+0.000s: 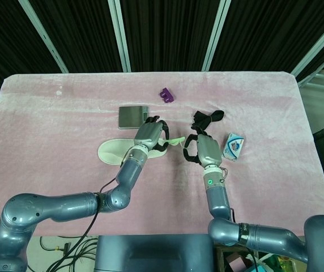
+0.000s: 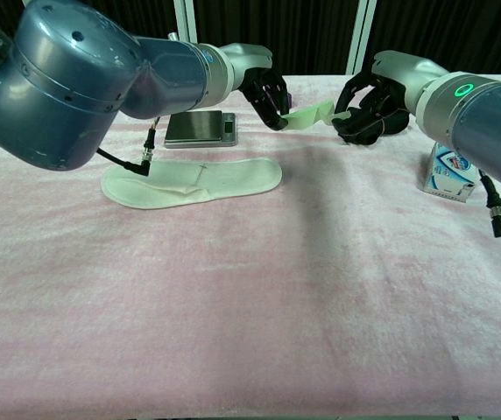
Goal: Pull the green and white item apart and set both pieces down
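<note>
Item one: we record a pale green, flat, flexible strip (image 2: 307, 115), held above the pink plush tabletop (image 2: 259, 289) between our two hands. Our left hand (image 2: 266, 87) grips its near end, dark fingers (image 1: 161, 131) closed around it. Our right hand (image 2: 366, 103) meets the strip's far end; its fingers are curled at the tip, but we cannot tell from either view whether they have truly closed on it.

Item two: a white, foam-like shoe insole (image 2: 194, 183), lying flat on the tabletop just below and to the outer side of our left hand, partly under that forearm in the head view.

Item three: a flat grey metal scale with a square platform (image 1: 132, 116), resting just beyond our left hand.

Item four: a crumpled black fabric piece (image 1: 207, 118), lying just beyond our right hand, close to its fingertips.

Item five: a small blue and white printed carton (image 1: 234, 146), just beside our right hand on its outer side.

Item six: a small purple plastic object (image 1: 166, 94), well beyond both hands, between them and the tabletop's far edge.
</note>
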Tool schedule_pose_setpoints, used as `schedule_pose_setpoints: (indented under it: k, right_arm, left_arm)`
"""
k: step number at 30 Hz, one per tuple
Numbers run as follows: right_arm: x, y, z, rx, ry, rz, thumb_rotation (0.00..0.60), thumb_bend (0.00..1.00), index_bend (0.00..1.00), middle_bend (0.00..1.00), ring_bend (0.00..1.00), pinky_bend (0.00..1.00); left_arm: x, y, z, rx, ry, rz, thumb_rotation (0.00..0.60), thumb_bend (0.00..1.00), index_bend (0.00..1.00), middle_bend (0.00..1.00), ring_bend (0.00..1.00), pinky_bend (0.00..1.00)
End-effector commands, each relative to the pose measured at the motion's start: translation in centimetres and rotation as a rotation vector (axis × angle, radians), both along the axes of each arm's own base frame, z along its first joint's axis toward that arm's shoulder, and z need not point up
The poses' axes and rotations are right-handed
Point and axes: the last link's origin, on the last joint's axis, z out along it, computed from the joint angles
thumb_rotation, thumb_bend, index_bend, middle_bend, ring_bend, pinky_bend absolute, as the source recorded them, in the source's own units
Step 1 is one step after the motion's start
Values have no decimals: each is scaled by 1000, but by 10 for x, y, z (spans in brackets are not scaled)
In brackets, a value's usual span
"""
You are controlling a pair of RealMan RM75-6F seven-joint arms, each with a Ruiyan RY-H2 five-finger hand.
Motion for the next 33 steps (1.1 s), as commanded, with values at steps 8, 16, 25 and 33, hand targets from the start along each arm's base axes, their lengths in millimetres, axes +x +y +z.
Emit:
schedule_pose_setpoints:
  k: [8,16,25,33]
  right_arm:
    - [0,-1,7,-21,-23,7,600,511,788,144,170,207]
    - [-21,-8,37,-86,10,-14,600,528,805,142,170,207]
    - [-62,-11,81,-138,105,-27,600,528,806,139,171,206]
    - [-88,8,83,-65,186,-2,600,528,805,134,169,207]
  left_arm:
    - [-1,0,2,6,-4,-6,600,491,687,235,0,0]
    - [-10,1,8,2,6,-3,600,500,689,237,0,0]
    - [-31,-1,22,-10,59,-35,600,501,689,237,0,0]
    - [-58,-10,35,-18,163,-72,600,501,689,235,0,0]
